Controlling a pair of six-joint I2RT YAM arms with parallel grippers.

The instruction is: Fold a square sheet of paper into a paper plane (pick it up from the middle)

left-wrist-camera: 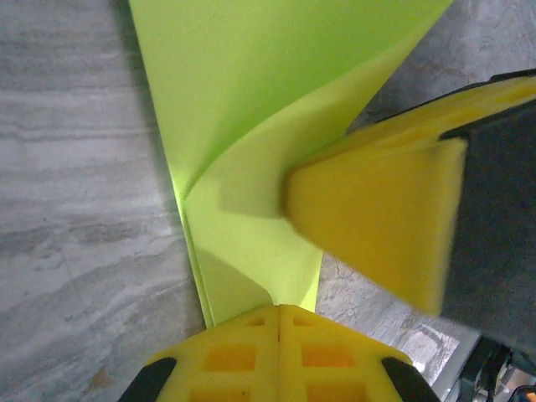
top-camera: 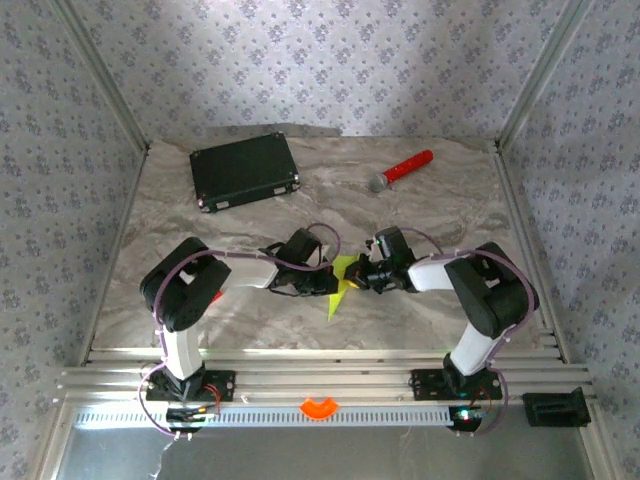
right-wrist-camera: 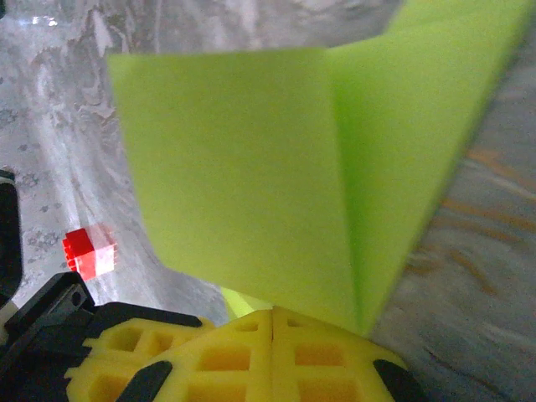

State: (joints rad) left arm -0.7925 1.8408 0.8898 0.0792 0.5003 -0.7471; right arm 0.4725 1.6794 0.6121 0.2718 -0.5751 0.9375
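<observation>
The square sheet of paper is folded with a lengthwise crease into a slim, pointed lime paper plane [top-camera: 337, 296], held just above the table's middle with its tip toward the near edge. My left gripper [top-camera: 328, 279] comes in from the left and is shut on the plane's edge [left-wrist-camera: 251, 109]; its yellow fingertips [left-wrist-camera: 279, 308] clamp the paper between them. My right gripper [top-camera: 359, 277] comes in from the right and is shut against the same plane [right-wrist-camera: 243, 167], with nothing between its jaws [right-wrist-camera: 274, 311]. The right fingers [left-wrist-camera: 377, 226] press against the folded flap.
A black case [top-camera: 245, 170] lies at the back left and a red-handled microphone [top-camera: 403, 168] at the back right. A small red block [right-wrist-camera: 86, 251] sits on the marble table [top-camera: 440, 210] near the left arm. An orange piece [top-camera: 320, 407] rests on the front rail.
</observation>
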